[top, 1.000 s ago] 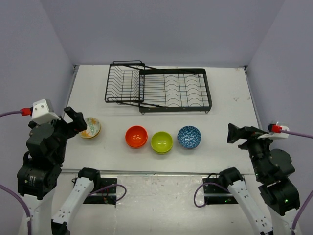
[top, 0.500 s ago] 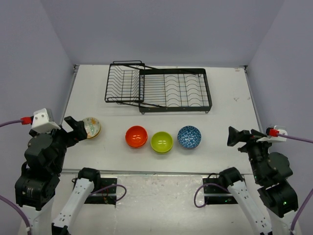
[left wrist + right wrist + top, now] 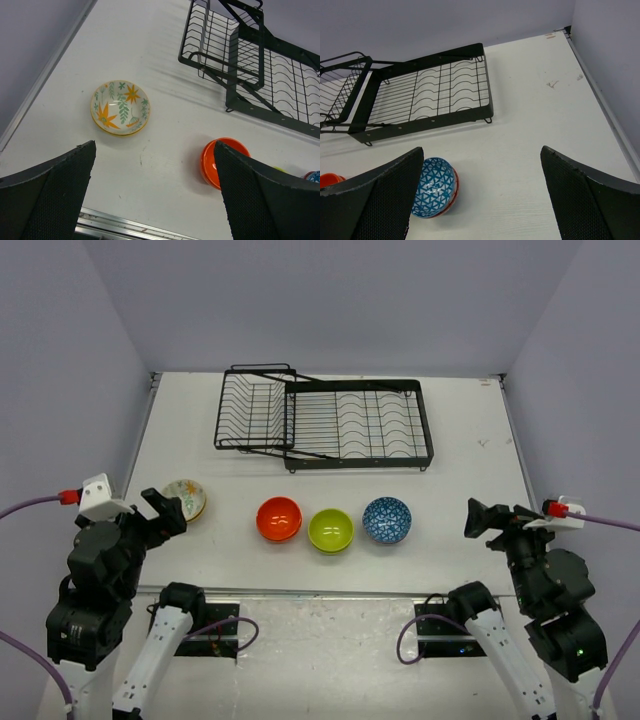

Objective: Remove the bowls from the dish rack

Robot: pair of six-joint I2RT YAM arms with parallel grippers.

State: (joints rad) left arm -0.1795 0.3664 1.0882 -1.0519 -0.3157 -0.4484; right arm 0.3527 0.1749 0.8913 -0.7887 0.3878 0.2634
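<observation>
Dish rack [image 3: 340,426], black wire, two sections

No readable text, brand, number or sign in any view. Only candidate is a small tan sticker [image 3: 550,35] on the table [image 3: 530,125] at its far edge, ahead and to the right of the right gripper [image 3: 481,148]; too small to read.

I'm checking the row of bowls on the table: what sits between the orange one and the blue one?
The green bowl, upright on the table between the orange bowl and the blue bowl; the top view shows it plainly.
</observation>
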